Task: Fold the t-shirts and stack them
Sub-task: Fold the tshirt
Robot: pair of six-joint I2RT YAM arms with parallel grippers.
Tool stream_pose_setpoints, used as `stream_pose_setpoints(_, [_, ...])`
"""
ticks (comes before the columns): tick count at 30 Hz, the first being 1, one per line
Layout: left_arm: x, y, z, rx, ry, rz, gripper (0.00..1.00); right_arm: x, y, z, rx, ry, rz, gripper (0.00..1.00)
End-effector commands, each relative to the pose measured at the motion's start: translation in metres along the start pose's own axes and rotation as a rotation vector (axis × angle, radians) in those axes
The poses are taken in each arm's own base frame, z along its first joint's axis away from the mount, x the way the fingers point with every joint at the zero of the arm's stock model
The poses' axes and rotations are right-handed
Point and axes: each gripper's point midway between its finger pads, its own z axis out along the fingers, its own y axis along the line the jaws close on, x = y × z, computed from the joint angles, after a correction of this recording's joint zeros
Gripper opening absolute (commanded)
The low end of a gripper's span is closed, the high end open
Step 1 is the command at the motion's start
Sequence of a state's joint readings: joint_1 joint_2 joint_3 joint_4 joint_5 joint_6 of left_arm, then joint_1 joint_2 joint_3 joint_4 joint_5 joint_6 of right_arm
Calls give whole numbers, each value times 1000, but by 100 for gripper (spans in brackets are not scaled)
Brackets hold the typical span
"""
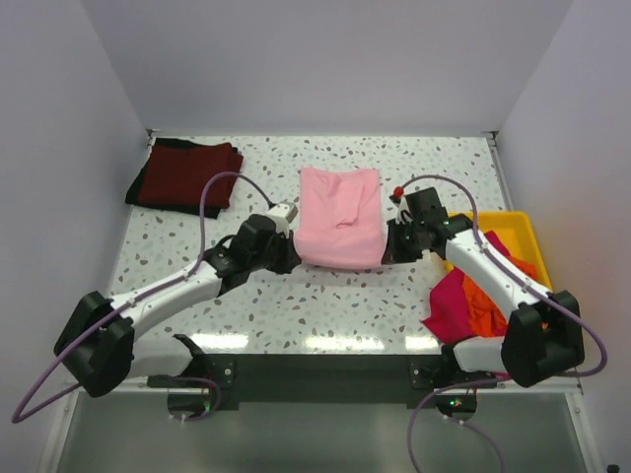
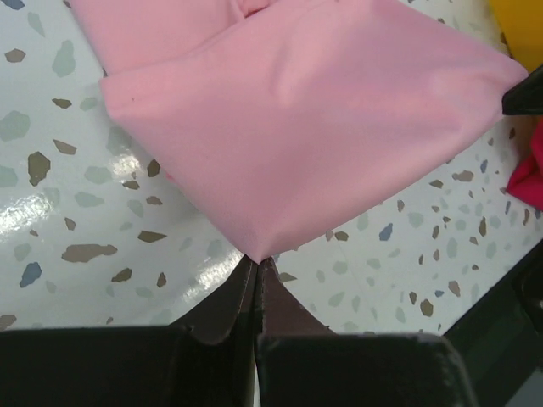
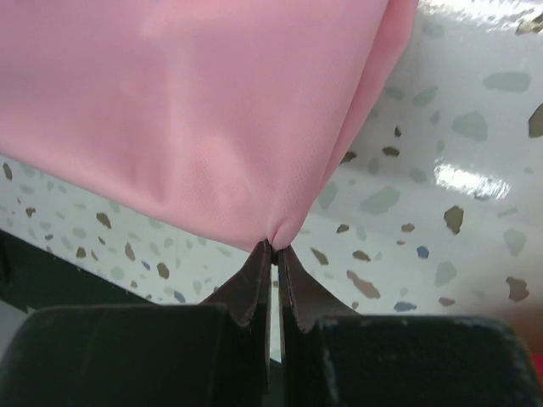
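Now, at ten o'clock on the speckled terrazzo table (image 1: 296, 307) lies a folded dark maroon cotton t-shirt (image 1: 187, 175). The left gripper (image 2: 257, 263) pinches the seven-o'clock corner of the pale pink cotton t-shirt (image 1: 340, 219) at table centre. The right gripper (image 3: 273, 248) pinches its five-o'clock corner. At four o'clock, a magenta t-shirt (image 1: 449, 307) and a bright orange t-shirt (image 1: 486, 301) spill from the shallow yellow plastic tray (image 1: 515, 229).

Speckled terrazzo table (image 1: 296, 305), glossy with glare near the front edge, shallow yellow tray (image 1: 515, 225) at its right side, plain white walls (image 1: 325, 59) around.
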State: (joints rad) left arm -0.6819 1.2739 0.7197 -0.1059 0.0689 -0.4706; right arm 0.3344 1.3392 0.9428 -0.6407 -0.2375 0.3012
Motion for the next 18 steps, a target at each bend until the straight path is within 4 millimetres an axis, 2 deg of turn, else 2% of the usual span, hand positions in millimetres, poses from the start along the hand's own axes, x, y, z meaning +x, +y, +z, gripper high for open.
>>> stream_pose_setpoints(1, [4,-17,-26,75,-14,47,0,27,9,-26,-1,33,-23,0])
stream_pose_setpoints(3, [12,-26,-36,108,-2,57,0,36,16,-35,-22,32,-28,0])
stream_pose_setpoints(4, [9,-32,-45,129,-26,63,0,39,19,-45,-32,15,-20,0])
stream_pose_setpoints(8, [17,-55,-66,202,-24,82,0,51,23,-71,-51,-12,-13,0])
stream_pose_setpoints(15, [35,-76,-89,236,28,-8,0,63,39,-121,-114,-34,-26,0])
stream_pose_setpoints(18, [35,-86,-100,255,22,-46,0,67,41,-136,-116,-31,-25,0])
